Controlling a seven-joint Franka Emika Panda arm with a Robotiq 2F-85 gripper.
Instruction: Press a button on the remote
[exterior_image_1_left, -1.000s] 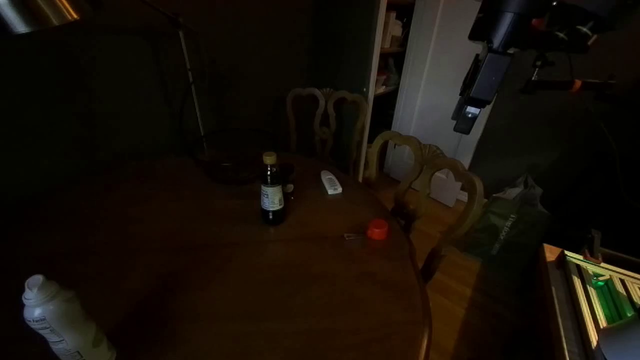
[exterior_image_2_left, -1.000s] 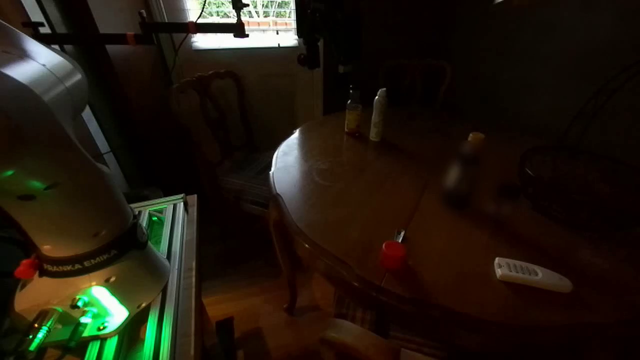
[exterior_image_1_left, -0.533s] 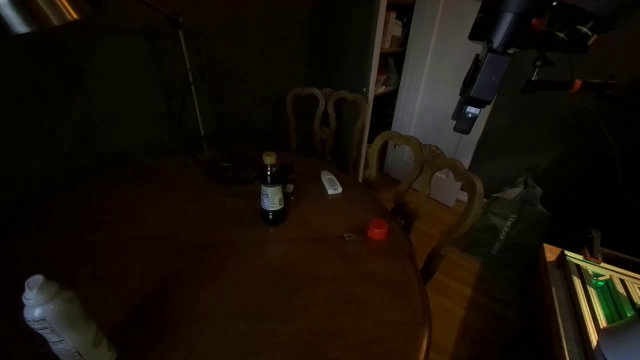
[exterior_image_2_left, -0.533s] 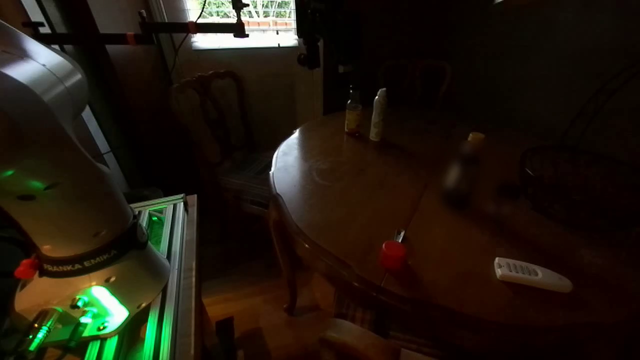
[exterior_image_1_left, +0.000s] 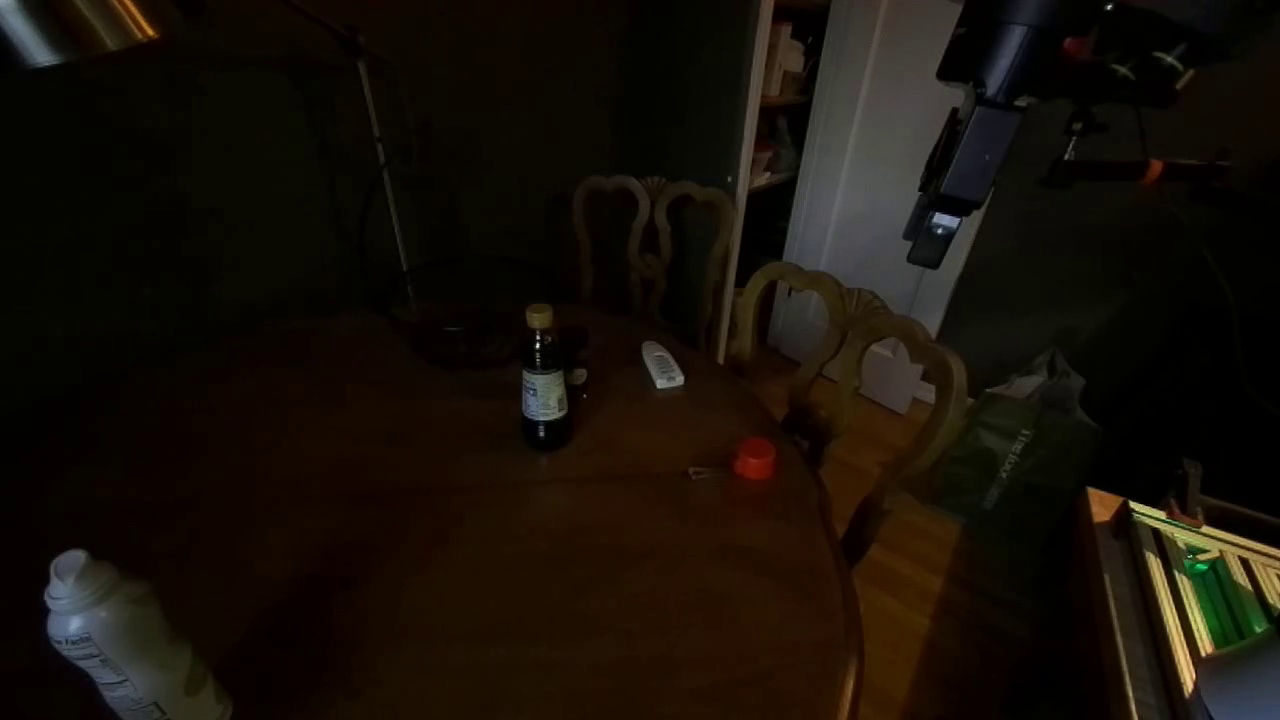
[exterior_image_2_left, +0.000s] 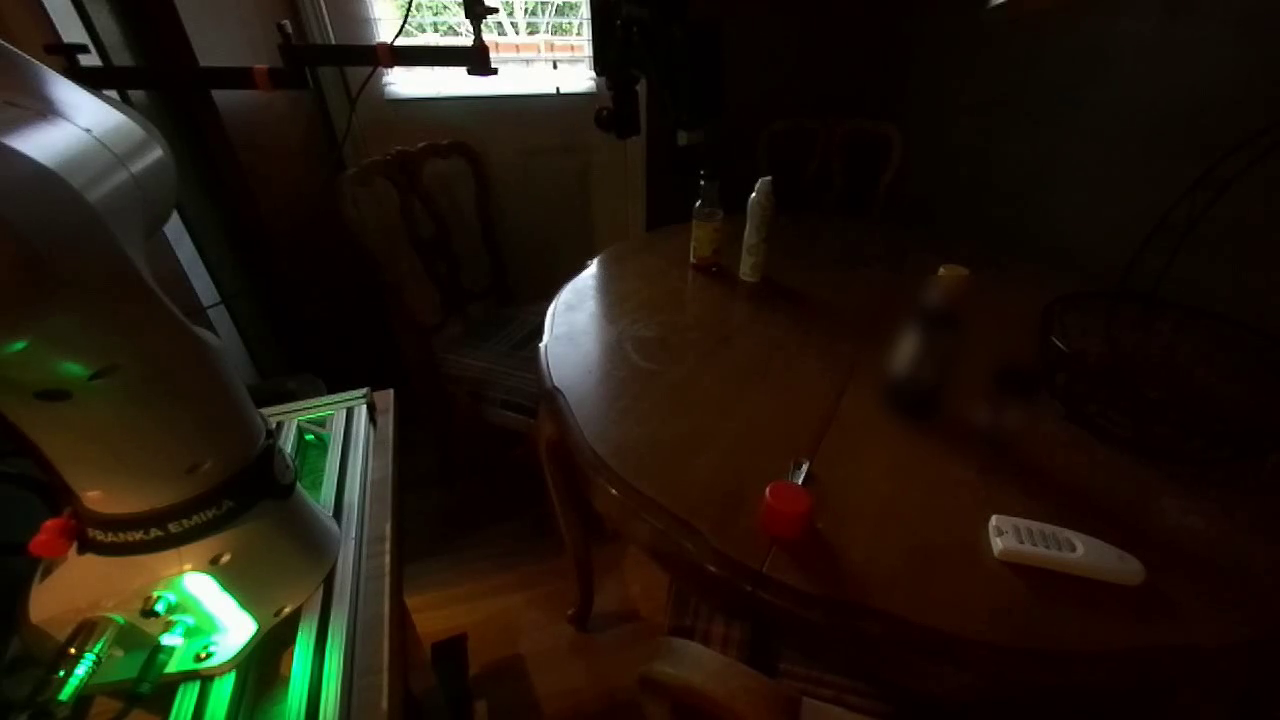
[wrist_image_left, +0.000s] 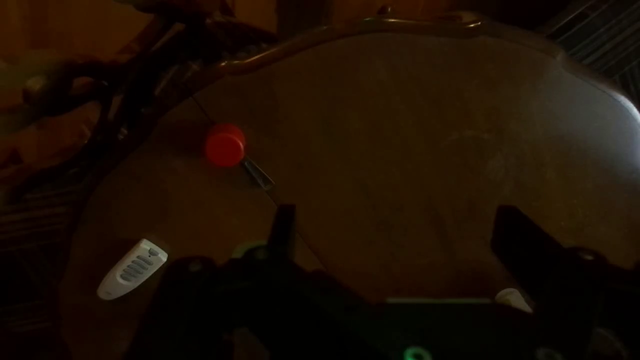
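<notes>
Over the last second, we can make out no change in either exterior view. Our claw (exterior_image_1_left: 922, 240) has not shifted that we can see, nor has the remote (exterior_image_1_left: 662, 366) on the table (exterior_image_1_left: 600, 590), lower than the claw and well apart from it. For the wrist view, we have nothing earlier to compare.

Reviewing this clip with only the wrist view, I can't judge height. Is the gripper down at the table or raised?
Observer: Raised; in an exterior view the gripper hangs higher than the table.
Operator: Any bottle sharing it with the remote?
Observer: Yes, in an exterior view a labelled dark bottle stands upright.
Operator: What stands by the whitish thing at my lower right?
Observer: That's probably the white can; in an exterior view a yellow-labelled bottle stands beside it.
</notes>
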